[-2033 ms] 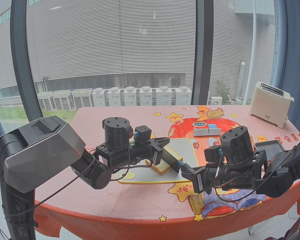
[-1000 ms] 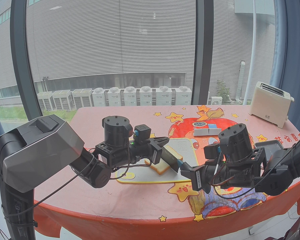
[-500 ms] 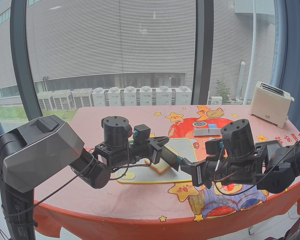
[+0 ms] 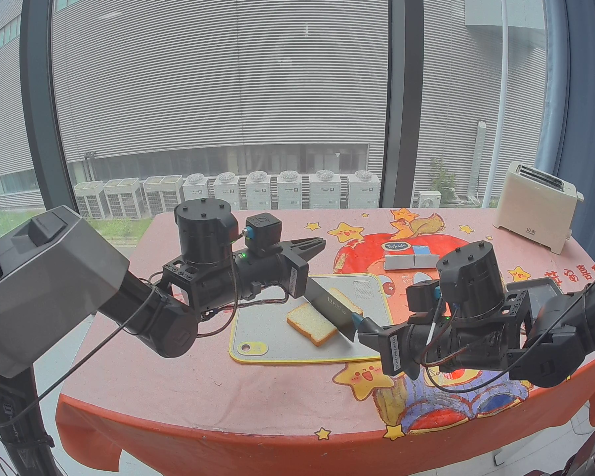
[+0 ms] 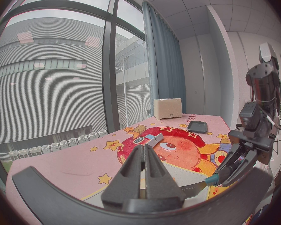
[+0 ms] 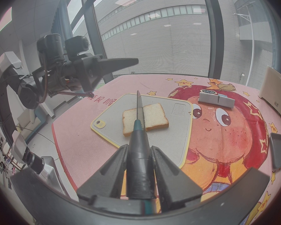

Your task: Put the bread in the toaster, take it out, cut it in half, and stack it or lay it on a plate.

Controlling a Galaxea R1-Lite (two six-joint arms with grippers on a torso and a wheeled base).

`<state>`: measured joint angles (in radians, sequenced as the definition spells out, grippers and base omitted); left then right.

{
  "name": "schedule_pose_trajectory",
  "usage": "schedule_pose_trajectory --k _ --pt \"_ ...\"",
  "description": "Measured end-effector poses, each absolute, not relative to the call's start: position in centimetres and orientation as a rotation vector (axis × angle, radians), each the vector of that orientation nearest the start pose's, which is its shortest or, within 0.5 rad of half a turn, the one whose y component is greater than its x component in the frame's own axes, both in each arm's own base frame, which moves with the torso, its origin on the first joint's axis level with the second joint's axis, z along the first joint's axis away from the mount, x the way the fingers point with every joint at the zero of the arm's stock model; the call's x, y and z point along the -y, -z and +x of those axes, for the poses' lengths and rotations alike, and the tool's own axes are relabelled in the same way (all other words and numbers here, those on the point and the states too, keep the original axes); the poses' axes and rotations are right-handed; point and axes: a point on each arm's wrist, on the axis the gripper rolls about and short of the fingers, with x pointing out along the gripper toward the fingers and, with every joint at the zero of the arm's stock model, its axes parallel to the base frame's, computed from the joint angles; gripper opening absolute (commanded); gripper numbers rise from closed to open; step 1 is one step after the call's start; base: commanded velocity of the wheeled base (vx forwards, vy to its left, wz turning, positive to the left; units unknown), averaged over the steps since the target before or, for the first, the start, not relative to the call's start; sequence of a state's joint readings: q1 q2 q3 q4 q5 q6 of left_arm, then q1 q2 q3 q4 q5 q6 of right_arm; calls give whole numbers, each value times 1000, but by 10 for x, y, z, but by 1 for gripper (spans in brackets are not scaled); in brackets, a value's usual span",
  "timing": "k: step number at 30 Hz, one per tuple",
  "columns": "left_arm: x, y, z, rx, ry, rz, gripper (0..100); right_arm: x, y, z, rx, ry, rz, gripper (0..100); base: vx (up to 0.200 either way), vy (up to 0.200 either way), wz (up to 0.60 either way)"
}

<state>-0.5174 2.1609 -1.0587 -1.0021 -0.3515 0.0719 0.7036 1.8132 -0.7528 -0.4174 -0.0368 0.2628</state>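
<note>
Knife (image 6: 137, 108), teal-handled, clamped in right gripper (image 6: 139, 147), blade across square toast slice (image 6: 154, 116) on yellow-rimmed grey board (image 6: 173, 136). Left gripper (image 4: 314, 244) pressed together, hovers near board.

Plate (image 4: 542, 287) partly behind right arm (image 4: 565, 338), toaster (image 6: 276, 92) wholly in view

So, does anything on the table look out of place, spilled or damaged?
Nothing is spilled or broken. The bread lies flat on the cutting board, the knife in the right hand across its middle. Only the left hand is shut and raised apart from the slice, so nothing steadies it.
</note>
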Motion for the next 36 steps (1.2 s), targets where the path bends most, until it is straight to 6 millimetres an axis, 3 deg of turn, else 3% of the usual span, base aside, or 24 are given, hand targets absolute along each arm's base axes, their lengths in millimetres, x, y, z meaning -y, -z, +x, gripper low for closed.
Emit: schedule_pose_trajectory --k 25,36 --pt "147 -146 325 -26 756 79 0 -194 -117 237 -668 -535 16 0 0 0 0" --pt "132 -151 313 -1 730 78 0 -191 -118 240 -662 -524 13 0 0 0 0"
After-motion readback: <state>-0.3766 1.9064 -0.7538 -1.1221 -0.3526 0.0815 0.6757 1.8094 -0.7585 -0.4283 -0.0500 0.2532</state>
